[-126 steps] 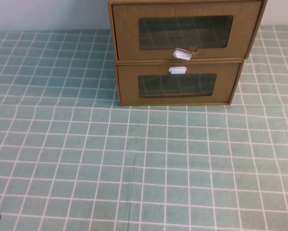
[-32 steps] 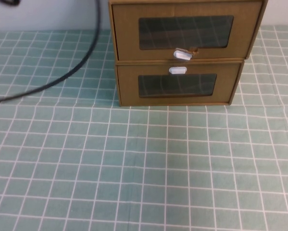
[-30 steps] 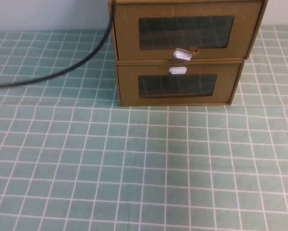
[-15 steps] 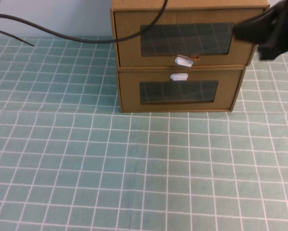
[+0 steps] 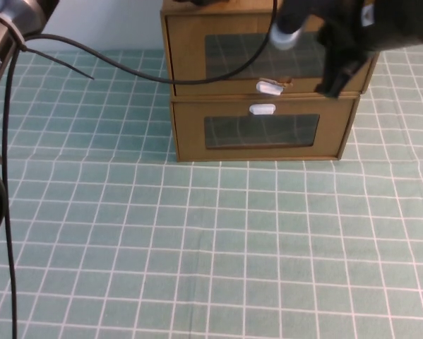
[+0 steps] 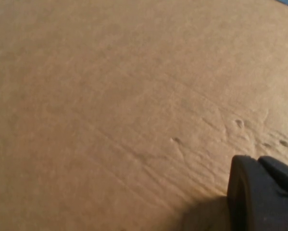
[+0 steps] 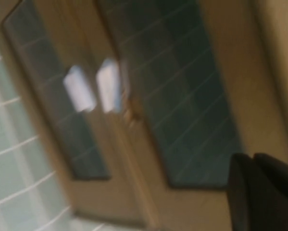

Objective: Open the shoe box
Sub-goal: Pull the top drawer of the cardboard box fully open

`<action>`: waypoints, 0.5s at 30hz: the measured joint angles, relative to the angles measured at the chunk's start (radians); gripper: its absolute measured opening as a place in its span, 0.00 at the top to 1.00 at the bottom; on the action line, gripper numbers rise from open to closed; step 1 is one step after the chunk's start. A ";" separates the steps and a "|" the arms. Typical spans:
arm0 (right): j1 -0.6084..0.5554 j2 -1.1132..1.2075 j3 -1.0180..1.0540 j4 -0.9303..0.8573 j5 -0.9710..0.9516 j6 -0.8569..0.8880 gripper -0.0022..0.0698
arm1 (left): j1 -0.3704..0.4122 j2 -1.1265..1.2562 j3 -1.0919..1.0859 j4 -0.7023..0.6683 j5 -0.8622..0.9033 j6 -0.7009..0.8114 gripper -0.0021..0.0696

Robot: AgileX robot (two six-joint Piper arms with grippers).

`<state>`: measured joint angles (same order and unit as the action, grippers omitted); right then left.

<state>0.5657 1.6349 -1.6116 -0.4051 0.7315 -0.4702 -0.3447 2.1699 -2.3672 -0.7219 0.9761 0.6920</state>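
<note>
Right gripper point(image 5: 332, 83) swung in before the shoe box point(image 5: 262, 145) on checked cloth point(image 5: 197, 247), fingers closed; left gripper point(image 6: 261, 195) above.

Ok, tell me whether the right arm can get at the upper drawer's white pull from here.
Probably yes: the right gripper, shut, hangs before the upper drawer, beside its white pull, nothing between them. The left gripper sits over the box top, out of the way.

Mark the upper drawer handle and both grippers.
upper drawer handle point(image 5: 270, 87), high view, its middle.
right gripper point(image 5: 332, 83), high view, tip by upper drawer point(image 5: 186, 42).
left gripper point(image 6: 259, 195), left wrist view, tip over shoe box top point(image 6: 110, 96).
</note>
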 joint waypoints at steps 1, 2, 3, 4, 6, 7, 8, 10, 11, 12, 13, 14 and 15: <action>0.017 0.000 0.011 -0.063 -0.032 0.014 0.99 | -0.002 0.000 -0.002 0.009 0.003 -0.021 0.98; 0.036 0.000 0.031 -0.140 -0.068 0.040 0.99 | -0.002 0.002 -0.007 0.016 0.007 -0.039 0.98; 0.055 0.000 0.058 -0.231 -0.098 0.079 0.99 | -0.002 0.005 -0.009 0.020 0.012 -0.050 0.98; 0.072 0.000 0.089 -0.311 -0.120 0.136 0.99 | -0.002 0.005 -0.009 0.020 0.015 -0.058 0.98; 0.103 0.000 0.163 -0.530 -0.151 0.298 0.99 | -0.002 0.005 -0.011 0.020 0.023 -0.068 0.98; 0.114 0.000 0.196 -0.620 -0.159 0.377 0.99 | -0.002 0.005 -0.011 0.020 0.025 -0.070 0.98; 0.126 0.000 0.237 -0.732 -0.166 0.485 0.99 | -0.002 0.005 -0.011 0.020 0.030 -0.072 0.98; 0.142 0.000 0.308 -0.924 -0.181 0.692 0.99 | -0.002 0.005 -0.013 0.020 0.038 -0.078 0.98; 0.147 0.000 0.345 -1.021 -0.196 0.801 0.99 | -0.002 0.005 -0.014 0.020 0.042 -0.080 0.98; 0.147 0.000 0.377 -1.102 -0.214 0.896 0.99 | -0.002 0.005 -0.016 0.020 0.047 -0.085 0.98; 0.149 0.000 0.396 -1.153 -0.241 0.965 0.99 | -0.002 0.005 -0.017 0.020 0.050 -0.085 0.98; 0.150 0.002 0.414 -1.184 -0.265 1.015 0.99 | -0.002 0.005 -0.017 0.020 0.055 -0.087 0.98; 0.151 0.006 0.424 -1.205 -0.285 1.054 0.99 | -0.002 0.005 -0.017 0.020 0.057 -0.087 0.98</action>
<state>0.7170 1.6410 -1.1872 -1.6097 0.4464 0.5835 -0.3464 2.1748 -2.3846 -0.7020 1.0330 0.6048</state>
